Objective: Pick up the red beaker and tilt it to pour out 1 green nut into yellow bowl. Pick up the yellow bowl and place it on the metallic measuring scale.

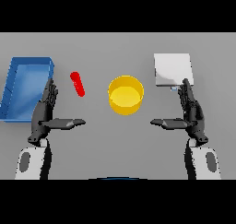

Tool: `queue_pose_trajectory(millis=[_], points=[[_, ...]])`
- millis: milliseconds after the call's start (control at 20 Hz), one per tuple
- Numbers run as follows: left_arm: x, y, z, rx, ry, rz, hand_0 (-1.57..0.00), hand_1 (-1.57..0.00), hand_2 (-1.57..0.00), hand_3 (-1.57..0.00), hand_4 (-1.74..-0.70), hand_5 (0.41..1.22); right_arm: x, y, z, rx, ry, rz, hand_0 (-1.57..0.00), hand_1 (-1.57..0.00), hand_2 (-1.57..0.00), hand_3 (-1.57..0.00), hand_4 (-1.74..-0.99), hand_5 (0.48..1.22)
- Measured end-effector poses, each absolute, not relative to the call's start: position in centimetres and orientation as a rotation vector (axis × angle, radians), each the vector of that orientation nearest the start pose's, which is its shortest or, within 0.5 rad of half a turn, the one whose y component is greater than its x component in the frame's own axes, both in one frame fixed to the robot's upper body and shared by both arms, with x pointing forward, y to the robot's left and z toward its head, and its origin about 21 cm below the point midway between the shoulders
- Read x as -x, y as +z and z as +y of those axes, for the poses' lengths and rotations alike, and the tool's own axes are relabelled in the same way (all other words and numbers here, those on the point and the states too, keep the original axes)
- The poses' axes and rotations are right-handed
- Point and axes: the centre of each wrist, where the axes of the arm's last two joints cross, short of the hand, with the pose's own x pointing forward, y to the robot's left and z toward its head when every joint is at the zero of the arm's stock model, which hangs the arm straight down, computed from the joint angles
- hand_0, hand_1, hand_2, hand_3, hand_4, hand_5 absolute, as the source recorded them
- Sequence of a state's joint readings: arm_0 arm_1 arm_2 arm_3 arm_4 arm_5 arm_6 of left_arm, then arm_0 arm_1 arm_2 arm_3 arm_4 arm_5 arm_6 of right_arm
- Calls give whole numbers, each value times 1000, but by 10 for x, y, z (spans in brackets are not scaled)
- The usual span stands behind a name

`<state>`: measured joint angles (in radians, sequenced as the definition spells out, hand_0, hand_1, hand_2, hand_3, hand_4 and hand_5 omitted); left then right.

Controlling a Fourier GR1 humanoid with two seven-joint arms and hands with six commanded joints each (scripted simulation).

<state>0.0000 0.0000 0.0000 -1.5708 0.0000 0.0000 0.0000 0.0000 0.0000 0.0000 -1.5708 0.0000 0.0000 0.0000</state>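
Nothing started: beaker (77, 84) standing untouched, bowl (125, 95) not on scale (172, 69).
Left hand (45, 111) and right hand (191, 110): fingers straight, holding nothing.

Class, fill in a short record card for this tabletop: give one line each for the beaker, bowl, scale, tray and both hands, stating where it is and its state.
red beaker: upright, left of the bowl, untouched
yellow bowl: centre of table, upright, no nut visible inside
metallic measuring scale: far right, nothing on it
blue tray: far left
left hand: open, beside the tray
right hand: open, just below the scale
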Motion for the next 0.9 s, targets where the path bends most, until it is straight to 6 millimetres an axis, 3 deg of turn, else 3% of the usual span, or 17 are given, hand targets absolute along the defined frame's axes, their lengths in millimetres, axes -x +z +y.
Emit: queue_pose_trajectory(millis=[300,400,550,700,900], points=[[-251,0,228,-5,0,-1566,1,1,1,1,-1141,660,-253,-2,-227,0,-3,-1559,1,1,1,1,-1071,578],[-228,8,229,-53,-153,-1645,1,1,1,1,-1144,660,-238,3,-227,170,210,-1708,1,1,1,1,-1066,576],[-213,20,225,-78,-223,-1629,1,1,1,1,-1136,657,-230,9,-219,246,303,-1720,1,1,1,1,-1084,585],[-213,21,222,-71,-239,-1584,1,1,1,1,-1137,650,-232,15,-222,215,294,-1708,1,1,1,1,-1131,607],[-235,13,223,-78,-254,-1515,1,1,1,1,-1145,643,-233,14,-220,160,285,-1714,1,1,1,1,-1189,626]])
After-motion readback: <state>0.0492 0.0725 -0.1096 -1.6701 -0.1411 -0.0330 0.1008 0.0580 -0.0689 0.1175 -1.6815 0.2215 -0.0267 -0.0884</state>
